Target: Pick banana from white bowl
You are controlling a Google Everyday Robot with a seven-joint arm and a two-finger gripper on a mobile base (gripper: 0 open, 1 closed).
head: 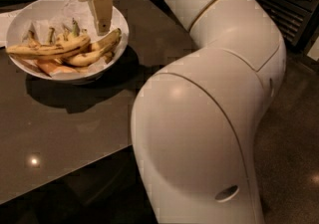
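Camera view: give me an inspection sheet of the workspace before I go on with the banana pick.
Surface: dark glossy table with small light reflections.
Job's things: white bowl at the table's far left, holding several bananas on crumpled paper; none lifted.
Clutter: white sheet at the left edge, behind the bowl.
Grippers: gripper points down over the bowl's right half, just above the bananas.
Cables: nothing seen.
Surroundings: the robot's white arm fills the right side; speckled floor; dark slatted panel at top right.
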